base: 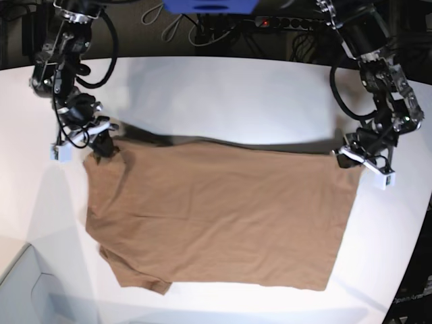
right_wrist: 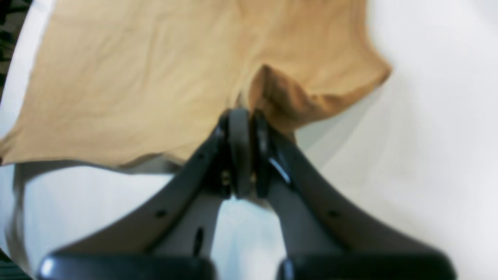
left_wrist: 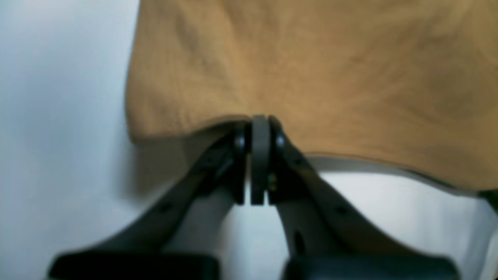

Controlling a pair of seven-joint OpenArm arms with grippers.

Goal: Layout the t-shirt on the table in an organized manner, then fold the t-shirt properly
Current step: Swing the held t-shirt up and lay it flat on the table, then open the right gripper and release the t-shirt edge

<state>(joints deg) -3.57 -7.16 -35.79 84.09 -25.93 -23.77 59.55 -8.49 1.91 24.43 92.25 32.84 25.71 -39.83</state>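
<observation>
Pinching the t-shirt point(base: 216, 216) at its two far corners, both claws hold it spread over the table point(base: 223, 94).

Nearest the camera, the t-shirt's front edge lies flat on the white table, with a sleeve bunched at its near left corner and a pale box-like corner point(base: 27, 290) just beyond that sleeve at the picture's edge. Past the wide tan body, the right gripper point(base: 101, 147) is clamped shut on the t-shirt's far left corner, cloth puckered into a ridge at its jaws, and the left gripper point(base: 345, 156) is clamped shut on the far right corner, that hem lifted slightly off the table. Behind the t-shirt lies bare tabletop, then dark cables and a blue object point(base: 209, 5) at the back edge.
</observation>
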